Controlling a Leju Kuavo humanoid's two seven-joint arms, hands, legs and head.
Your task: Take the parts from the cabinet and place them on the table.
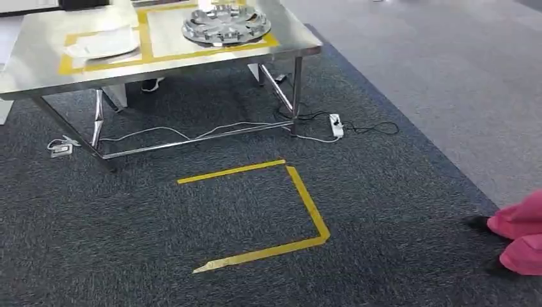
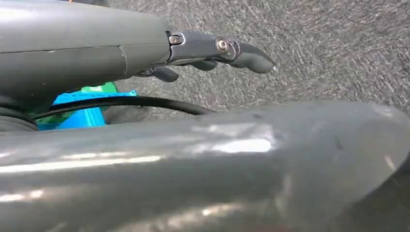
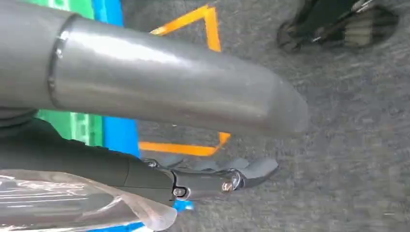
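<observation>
The robot stands on dark carpet (image 1: pixel 383 256) facing a steel table, whose tabletop (image 1: pixel 38 70) carries yellow tape frames. A silver wheel cover (image 1: pixel 225 24) lies in the frame near the tabletop's right front corner, and a white sheet-like part (image 1: pixel 102 45), too washed out to identify, lies in the frame toward the left front edge. On the carpet in front of the table a yellow tape corner (image 1: pixel 300 192) marks a standing spot, and a power strip (image 1: pixel 336 125) with its cords lies by the right table leg. Pink clothing of a person (image 1: pixel 521 233) shows at the right edge. The cabinet is not visible from here. Both arms hang toward the carpet: the left hand (image 2: pixel 212 53) has its fingers loosely apart and holds nothing, and the right hand (image 3: pixel 217 176) likewise shows slack, spread fingers with nothing between them, though a clear plastic film (image 3: pixel 72 203) lies close beside the wrist. Judged from this, the step in hand is walking, probably to fetch another part. To do it well the robot should keep its arms tucked, steer clear of the cords and the person, and stop squarely before reaching.
</observation>
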